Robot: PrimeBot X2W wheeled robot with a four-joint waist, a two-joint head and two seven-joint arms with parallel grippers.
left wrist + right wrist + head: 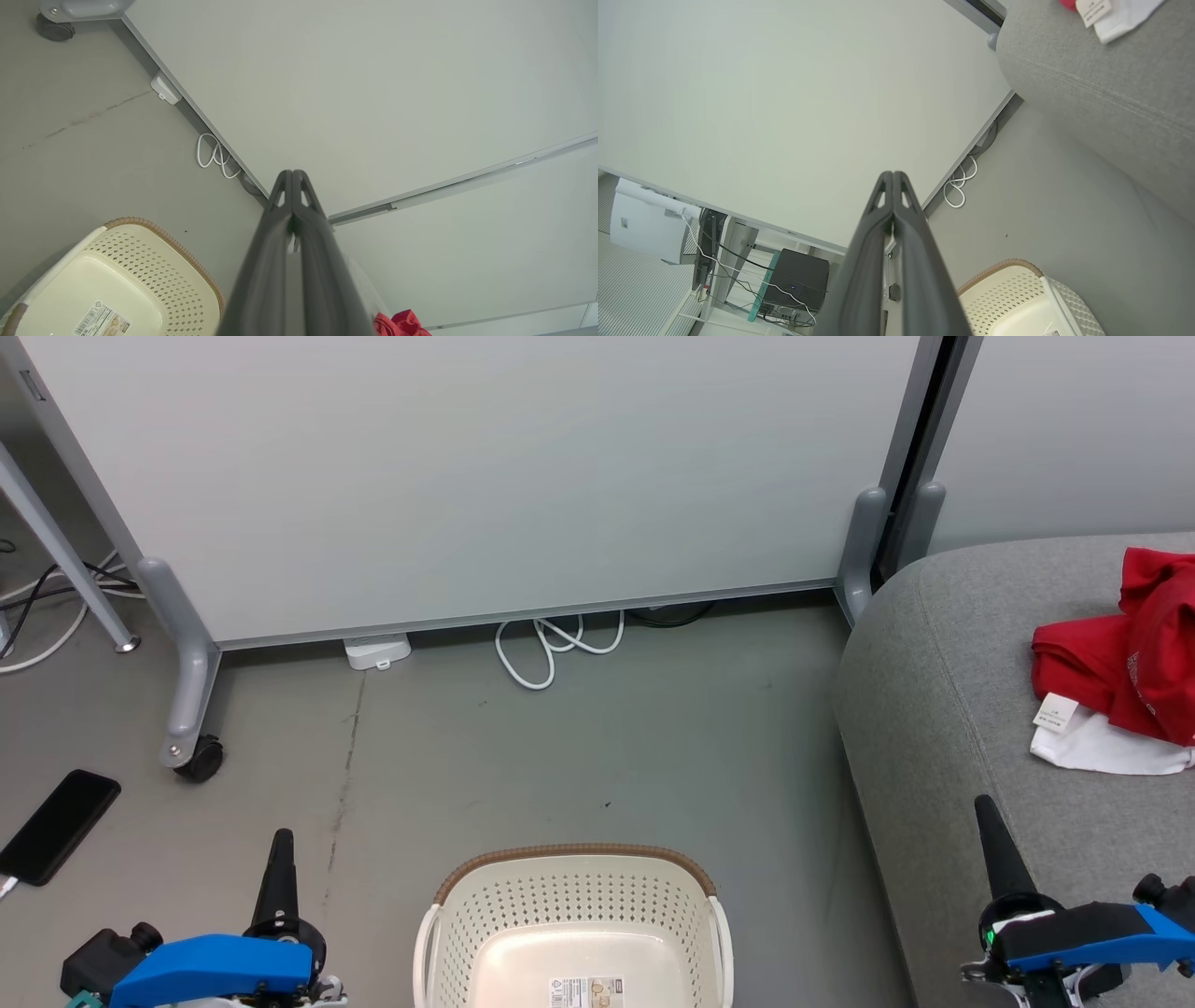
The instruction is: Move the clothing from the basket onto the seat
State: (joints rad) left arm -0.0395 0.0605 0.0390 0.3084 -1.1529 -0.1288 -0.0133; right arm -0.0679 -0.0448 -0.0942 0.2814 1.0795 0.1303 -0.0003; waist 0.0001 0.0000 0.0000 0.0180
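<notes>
left gripper (281, 840) and right gripper (986, 812) flank a bare basket (574, 851); clothing (1134, 649) lies on the seat (934, 709)

each gripper has its two dark fingers pressed together with nothing between them, plain in both wrist views, and each hangs apart from everything. the basket sits on the floor (607, 737) between them, nearer the left one. what shows of its inside is bare plastic with a label (586, 992) on the bottom, though its near part is cut off by the frame edge. the red heap lies ahead and to the right of the right gripper, well apart from it, with its white lining (1106, 751) and tag (1055, 711) on the near side and its long run heading off the right edge. the right arm is much the nearer. judging by this, a garment is still left to carry.
</notes>
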